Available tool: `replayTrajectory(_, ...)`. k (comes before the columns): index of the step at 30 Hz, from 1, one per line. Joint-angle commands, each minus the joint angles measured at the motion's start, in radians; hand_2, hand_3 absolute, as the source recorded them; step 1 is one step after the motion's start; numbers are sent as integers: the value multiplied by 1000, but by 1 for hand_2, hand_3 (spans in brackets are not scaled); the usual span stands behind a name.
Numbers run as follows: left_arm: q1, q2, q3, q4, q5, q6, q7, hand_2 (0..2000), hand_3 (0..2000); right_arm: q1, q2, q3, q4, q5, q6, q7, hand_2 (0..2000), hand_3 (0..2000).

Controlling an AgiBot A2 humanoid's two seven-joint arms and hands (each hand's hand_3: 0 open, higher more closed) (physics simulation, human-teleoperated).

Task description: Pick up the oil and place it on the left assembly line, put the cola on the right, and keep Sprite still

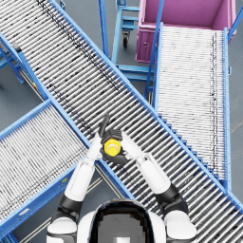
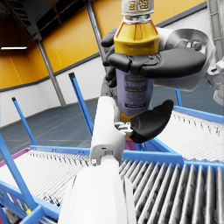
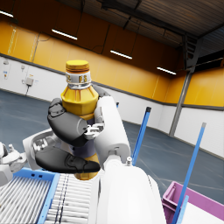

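Holding oil bottle [image 1: 112, 148], right hand [image 3: 70, 124] fingers [image 2: 153, 63] closed round it, left hand open beside it, above diagonal conveyor [image 1: 85, 80], pink bin [image 1: 190, 14] beyond

The oil bottle [image 1: 112, 147] stands upright in the air, clear of the rollers, above the near stretch of the long diagonal roller conveyor [image 1: 71, 71]. Seen from the head view, only its round yellow cap and a little of its shoulder show. The wrist views show more: a ribbed yellow cap, a pale printed neck band, a rounded amber-yellow shoulder and a darker bluish label around the body, its print too small to read. The right robot hand [image 2: 153, 61] wraps its dark fingers around the shoulder just below the neck. The left robot hand [image 2: 146, 122] is open lower, on the opposite side, with its thumb held out.
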Motion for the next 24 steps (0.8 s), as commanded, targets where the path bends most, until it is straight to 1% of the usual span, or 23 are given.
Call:
replayTrajectory(1,-2,0,26,-38,0,1,0,0,0,8,-11,0,11,0,2,3,2000,2000)
replayTrajectory(2,-2,1,33,-40,0,2,1,0,0,12,-15,-4,13,0,6,5,2000,2000)
replayTrajectory(3,-10,-5,29,-45,0,3,1,1361,327,10,-14,-12,12,0,13,8,2000,2000)
replayTrajectory(4,-13,-7,17,-50,0,3,1,2000,653,12,-17,-19,10,0,23,11,2000,2000)
replayTrajectory(6,-18,-9,5,-53,0,-17,0,2000,1307,11,-20,-27,12,0,49,14,2000,2000)
replayTrajectory(8,-20,-8,-3,-49,0,-33,-2,2000,1960,7,-24,-34,14,-1,59,16,2000,2000)
replayTrajectory(9,-25,-10,-6,-55,0,-29,-3,2000,2000,9,-30,-35,13,-1,47,18,2000,2000)
replayTrajectory(10,-25,-9,-12,-57,0,-23,-4,2000,2000,7,-32,-37,13,-2,40,18,639,1673)
replayTrajectory(11,-29,-10,-20,-66,0,-27,-5,2000,2000,0,-30,-39,18,-1,-14,13,0,1347)
replayTrajectory(12,-30,-8,-22,-66,0,-34,-4,2000,2000,2,-34,-47,16,-1,-52,9,0,1020)
replayTrajectory(13,-26,-3,-30,-65,0,-40,-4,2000,2000,1,-36,-49,16,-1,-72,7,0,693)
replayTrajectory(15,-19,5,-71,-66,0,-51,-3,2000,2000,-3,-39,-94,36,-1,-95,4,0,40)
replayTrajectory(16,-18,7,-122,-59,0,-57,-2,2000,2000,-7,-39,-136,44,-1,-100,4,0,0)
replayTrajectory(18,-27,5,-241,-42,1,-62,-1,2000,2000,-21,-34,-196,60,-1,-106,3,0,0)
replayTrajectory(19,-35,4,-296,-37,1,-57,-1,2000,2000,-29,-32,-210,70,-1,-107,2,0,0)
replayTrajectory(21,-52,4,-406,-7,0,-54,1,2000,2000,-43,-28,-236,82,-1,-143,-1,0,0)
replayTrajectory(24,-60,4,-525,38,0,-66,4,2000,2000,-63,-23,-269,95,-1,-167,-2,0,0)
